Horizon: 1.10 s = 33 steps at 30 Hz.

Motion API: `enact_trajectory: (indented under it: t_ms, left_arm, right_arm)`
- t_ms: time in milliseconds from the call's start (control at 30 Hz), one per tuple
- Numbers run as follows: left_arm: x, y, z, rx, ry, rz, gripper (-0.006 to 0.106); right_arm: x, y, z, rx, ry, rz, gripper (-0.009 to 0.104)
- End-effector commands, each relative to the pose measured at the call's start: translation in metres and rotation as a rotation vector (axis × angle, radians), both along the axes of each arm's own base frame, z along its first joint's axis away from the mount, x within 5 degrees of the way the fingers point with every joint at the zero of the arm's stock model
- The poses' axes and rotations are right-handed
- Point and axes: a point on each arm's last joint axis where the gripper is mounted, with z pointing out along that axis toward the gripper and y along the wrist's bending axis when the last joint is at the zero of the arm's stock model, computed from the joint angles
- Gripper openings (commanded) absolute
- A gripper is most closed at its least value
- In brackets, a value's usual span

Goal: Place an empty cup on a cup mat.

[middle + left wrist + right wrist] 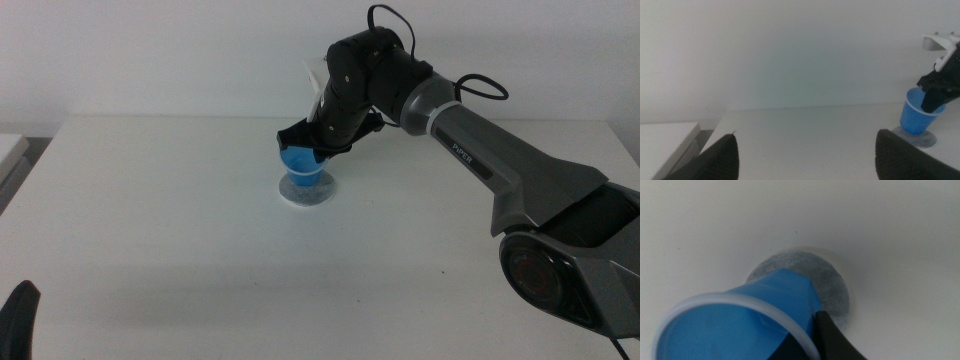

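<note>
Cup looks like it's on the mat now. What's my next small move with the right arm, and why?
Probably open the right tool and let go. The cup is tilted with its base on the cup mat, one jaw gripping over its rim. The left tool waits near the table's front edge.

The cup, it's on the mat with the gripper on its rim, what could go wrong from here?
1. The right gripper pinches the cup by its rim, one jaw inside; lifting before opening fully could drag or tip it.
2. The cup looks tilted on the mat, so a nudge might slide it off.
The left gripper waits, open.
</note>
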Motion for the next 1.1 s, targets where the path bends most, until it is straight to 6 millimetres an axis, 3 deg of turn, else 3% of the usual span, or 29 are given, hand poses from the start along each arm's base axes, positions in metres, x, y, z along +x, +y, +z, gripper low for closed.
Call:
enact_trajectory:
  t_ms: [0, 233, 567, 800, 1067]
  left_arm:
    - [0.0, 0.0, 0.001, -0.005, -0.007, -0.005, 0.094]
    - [0.0, 0.0, 0.001, -0.005, -0.007, -0.005, 0.094]
    - [0.0, 0.0, 0.001, -0.005, -0.007, -0.005, 0.094]
    - [0.0, 0.0, 0.001, -0.005, -0.007, -0.005, 0.094]
    - [0.0, 0.0, 0.001, -0.005, -0.007, -0.005, 0.094]
  right_arm:
    - [0.001, 0.0, 0.0, -0.013, -0.01, -0.001, -0.003]
    - [0.0, -0.001, -0.012, -0.038, 0.029, -0.009, -0.003]
    - [-0.002, -0.001, -0.013, -0.04, 0.053, -0.009, -0.001]
    - [-0.001, -0.002, -0.012, -0.037, 0.05, -0.021, 0.017]
    - [0.002, 0.0, -0.011, -0.013, 0.017, -0.023, 0.054]
